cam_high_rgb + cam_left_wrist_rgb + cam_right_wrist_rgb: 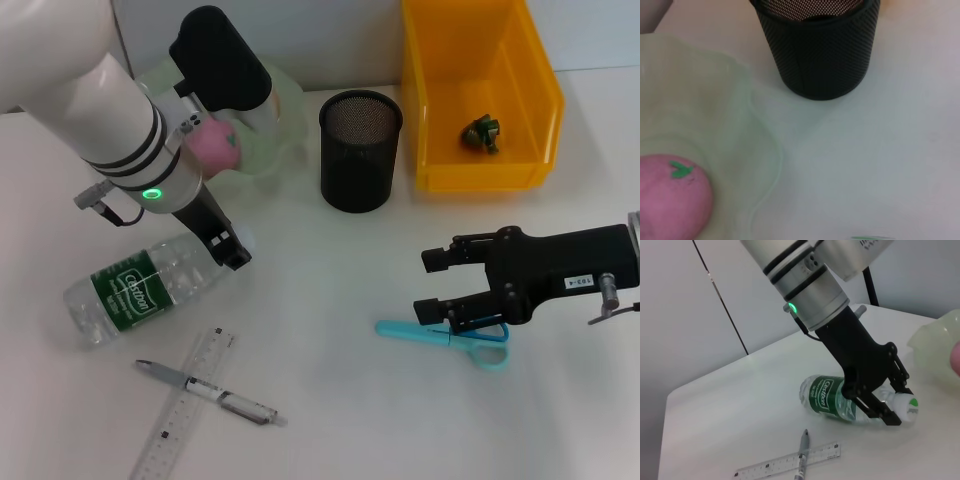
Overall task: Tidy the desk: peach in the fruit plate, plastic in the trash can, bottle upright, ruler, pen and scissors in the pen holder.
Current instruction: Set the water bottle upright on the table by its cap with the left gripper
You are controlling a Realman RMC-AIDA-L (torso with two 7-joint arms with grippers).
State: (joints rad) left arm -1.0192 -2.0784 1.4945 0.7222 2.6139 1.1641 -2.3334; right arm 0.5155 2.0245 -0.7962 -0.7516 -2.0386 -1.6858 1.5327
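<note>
Fingers of the left gripper sat closed around the cap of the lying bottle on the bench, while the right gripper hung released over the scissors.

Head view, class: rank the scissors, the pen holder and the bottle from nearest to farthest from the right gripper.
Measured from the right gripper:
1. Scissors: lying on the desk right under the gripper's fingers.
2. Pen holder: standing farther back, toward the robot's left, beside the trash can.
3. Bottle: on its side far across on the robot's left, at the left gripper.
</note>
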